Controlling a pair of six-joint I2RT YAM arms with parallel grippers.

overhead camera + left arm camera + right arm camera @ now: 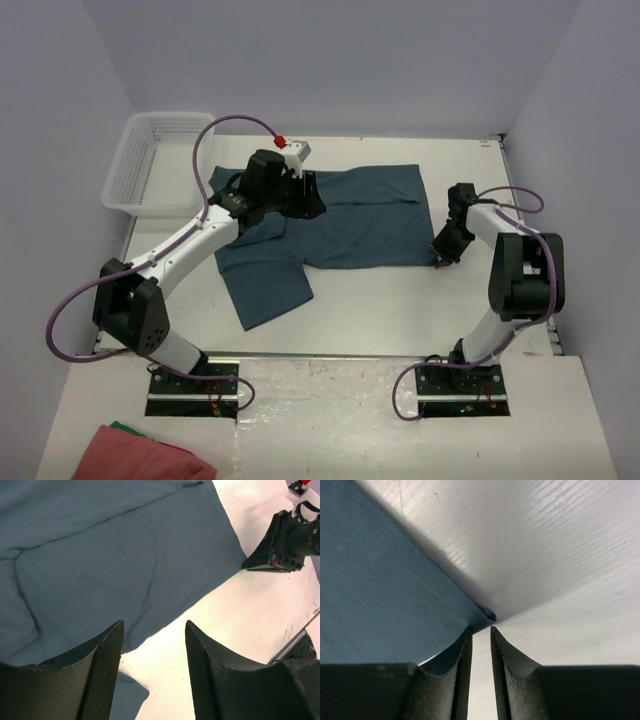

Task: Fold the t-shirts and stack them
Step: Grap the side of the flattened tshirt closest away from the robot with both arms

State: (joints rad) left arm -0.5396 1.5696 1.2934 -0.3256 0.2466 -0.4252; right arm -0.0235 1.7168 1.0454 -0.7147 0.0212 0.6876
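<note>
A dark teal-blue t-shirt [360, 215] lies spread across the white table, one sleeve [265, 285] reaching toward the near edge. My left gripper [305, 195] hovers over the shirt's left half. In the left wrist view it [154, 630] is open and empty above the shirt's hem [100, 555]. My right gripper [440, 258] is low at the shirt's near right corner. In the right wrist view its jaws [481, 629] stand a narrow gap apart with bare table between them. The curled corner [487, 615] lies just past the tips, by the right fingertip.
A white plastic basket [150, 160] stands at the table's far left. A pink-red cloth with a green edge [140, 455] lies on the near ledge left of the arm bases. The left wrist view also shows the right gripper [247, 567] at the shirt corner.
</note>
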